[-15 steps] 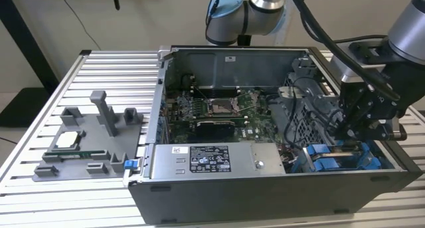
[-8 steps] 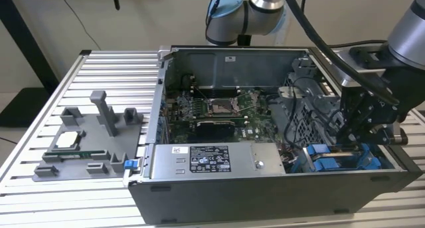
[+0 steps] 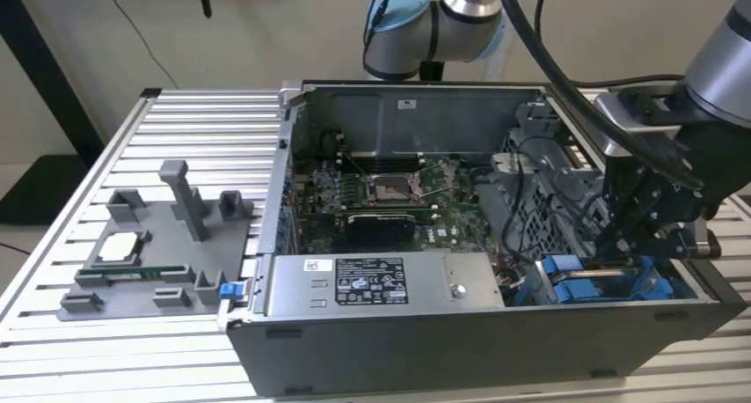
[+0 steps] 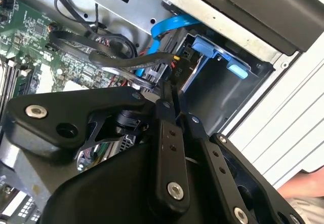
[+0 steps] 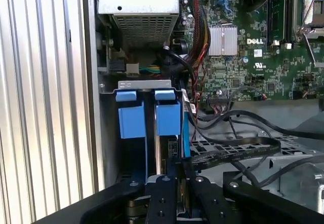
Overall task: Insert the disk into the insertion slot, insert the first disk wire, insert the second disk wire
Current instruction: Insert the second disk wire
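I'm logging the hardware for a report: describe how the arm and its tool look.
The arm has silver-grey tube sections, a light blue cap on one joint and black cables running along it. Its tool is matte black, built of flat linkage bars joined by silver screws and pins, with narrow black fingers, as both wrist views show.

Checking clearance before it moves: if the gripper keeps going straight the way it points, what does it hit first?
Probably the blue disk carrier in the bay directly ahead of the gripper; black cables run close beside that line, and depth is unclear.
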Motion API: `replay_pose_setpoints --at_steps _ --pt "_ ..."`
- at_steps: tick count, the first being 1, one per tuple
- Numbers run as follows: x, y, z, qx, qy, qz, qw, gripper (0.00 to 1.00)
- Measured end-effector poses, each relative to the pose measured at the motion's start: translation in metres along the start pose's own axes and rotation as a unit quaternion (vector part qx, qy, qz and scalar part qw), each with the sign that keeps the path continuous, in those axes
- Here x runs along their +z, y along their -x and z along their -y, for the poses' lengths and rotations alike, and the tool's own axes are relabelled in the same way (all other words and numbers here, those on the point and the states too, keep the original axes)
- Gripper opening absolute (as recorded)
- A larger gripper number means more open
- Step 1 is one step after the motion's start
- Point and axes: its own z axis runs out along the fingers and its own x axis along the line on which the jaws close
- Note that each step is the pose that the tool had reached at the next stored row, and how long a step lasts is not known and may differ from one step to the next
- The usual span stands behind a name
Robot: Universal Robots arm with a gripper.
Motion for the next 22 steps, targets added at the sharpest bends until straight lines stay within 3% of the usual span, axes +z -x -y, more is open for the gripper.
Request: replay_pose_setpoints --at_steps 15,17,18,22 --pt "0.01 -0.001 -0.0001 0.003 -0.0003 -0.0011 1.0 0.0" --pt "0.012 -0.0007 -0.0001 0.003 -0.0002 0.0012 1.0 0.0" --pt "0.011 -0.0007 0.0001 0.003 -0.0003 0.0016 1.0 1.0" --pt "-0.007 0.0006 0.0 0.004 -0.0002 0.0013 1.0 1.0"
